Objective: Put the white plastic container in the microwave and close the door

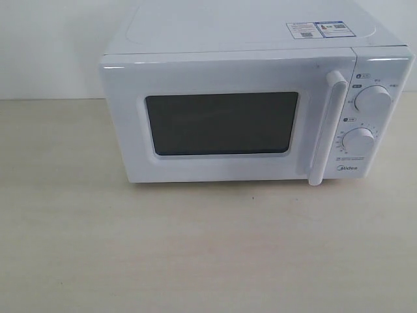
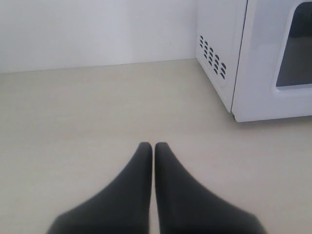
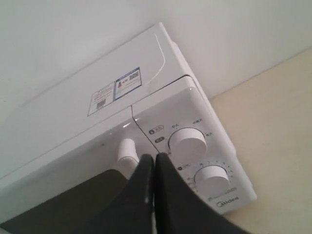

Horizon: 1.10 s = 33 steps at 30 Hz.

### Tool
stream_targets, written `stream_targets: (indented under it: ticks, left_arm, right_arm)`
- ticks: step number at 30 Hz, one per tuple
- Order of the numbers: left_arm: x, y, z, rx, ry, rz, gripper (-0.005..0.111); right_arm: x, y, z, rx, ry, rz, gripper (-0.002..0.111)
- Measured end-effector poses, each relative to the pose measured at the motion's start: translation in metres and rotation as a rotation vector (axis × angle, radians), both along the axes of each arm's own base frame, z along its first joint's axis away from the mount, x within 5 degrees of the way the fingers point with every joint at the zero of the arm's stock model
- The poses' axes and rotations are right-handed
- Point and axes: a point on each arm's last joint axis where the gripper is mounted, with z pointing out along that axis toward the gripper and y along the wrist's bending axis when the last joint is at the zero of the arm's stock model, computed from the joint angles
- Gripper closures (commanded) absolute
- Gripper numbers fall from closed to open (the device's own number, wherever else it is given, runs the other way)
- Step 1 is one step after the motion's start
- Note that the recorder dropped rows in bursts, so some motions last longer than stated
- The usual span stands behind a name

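Observation:
The white Midea microwave [image 1: 247, 39] stands at the back of the table. Its door [image 1: 221, 75] is shut, with the dark window [image 1: 221, 122] and the white bar handle [image 1: 326, 127] facing me. The white plastic container shows in no view. Neither arm appears in the exterior view. My left gripper [image 2: 154, 145] is shut and empty above bare tabletop, apart from the microwave's vented side [image 2: 212, 56]. My right gripper [image 3: 155, 157] is shut and empty, seen in front of the handle [image 3: 127, 152] and the dials [image 3: 187, 141].
Two round white dials [image 1: 373, 100] sit on the control panel at the microwave's right. A sticker [image 1: 317, 29] lies on its top. A pale wall runs behind, and light wooden tabletop [image 1: 195, 248] spreads in front.

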Motion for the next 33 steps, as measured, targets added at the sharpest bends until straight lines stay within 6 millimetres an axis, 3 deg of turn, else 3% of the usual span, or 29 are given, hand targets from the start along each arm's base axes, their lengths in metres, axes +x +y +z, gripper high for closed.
stream_targets:
  ticks: [4, 12, 24, 33]
  left_arm:
    - [0.000, 0.000, 0.000, 0.000, 0.000, 0.000, 0.103]
    - [0.000, 0.000, 0.000, 0.000, 0.000, 0.000, 0.103]
    - [0.000, 0.000, 0.000, 0.000, 0.000, 0.000, 0.103]
    - [0.000, 0.000, 0.000, 0.000, 0.000, 0.000, 0.103]
  right_arm:
    - [-0.016, -0.010, 0.001, 0.018, -0.086, 0.075, 0.108]
    - [-0.058, -0.011, 0.025, -0.139, -0.371, 0.257, 0.108]
    - [-0.111, -0.010, 0.036, -0.286, -0.597, 0.273, 0.108]
    - [-0.117, -0.008, 0.035, -0.327, -0.618, 0.297, 0.108]
